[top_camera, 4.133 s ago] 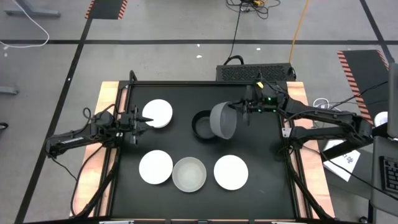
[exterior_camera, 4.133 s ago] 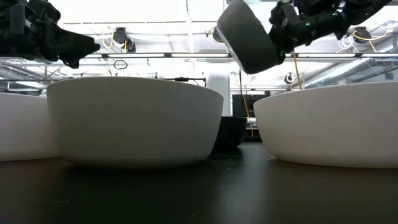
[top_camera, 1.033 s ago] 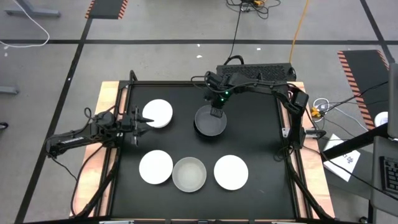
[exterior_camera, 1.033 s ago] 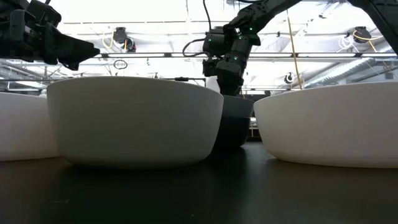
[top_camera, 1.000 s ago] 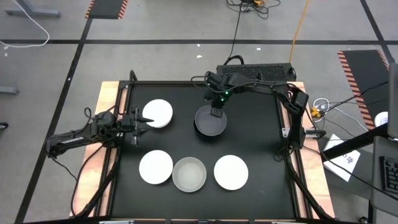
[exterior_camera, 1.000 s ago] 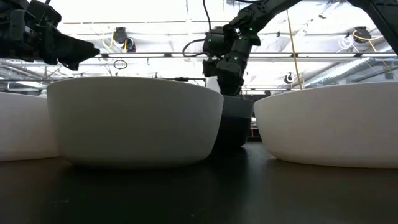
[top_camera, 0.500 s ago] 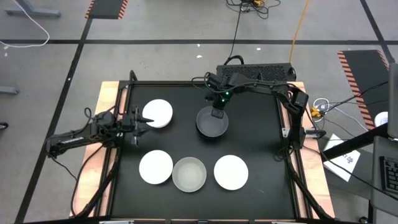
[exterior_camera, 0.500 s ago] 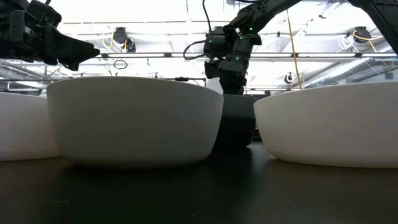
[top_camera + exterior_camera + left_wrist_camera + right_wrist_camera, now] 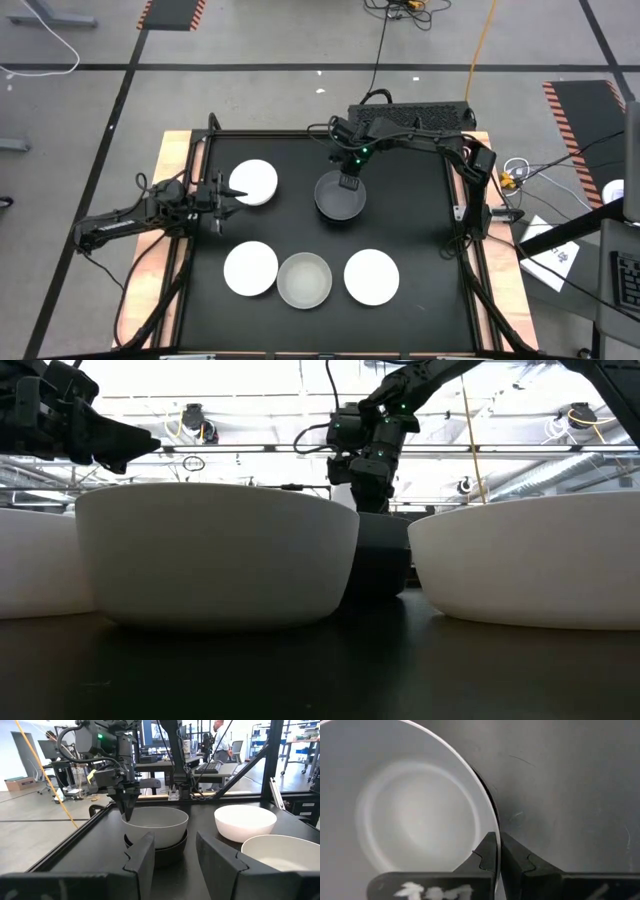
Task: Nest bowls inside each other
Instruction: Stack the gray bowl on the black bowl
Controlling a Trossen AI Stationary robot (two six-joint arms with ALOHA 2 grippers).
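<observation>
dark grey bowl point(image 9: 340, 195) now nested in black bowl point(image 9: 156, 848); right claw point(image 9: 350, 180) still pinching its rim.

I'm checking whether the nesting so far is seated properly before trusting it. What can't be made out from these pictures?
- Low view: the black bowl is mostly hidden behind the front white bowls.
- Right wrist view: the grey bowl is cut off by the picture's edges, and the right gripper, shut on its rim, covers that part.
- High view: too small to tell whether the grey bowl sits level in the black one.
</observation>
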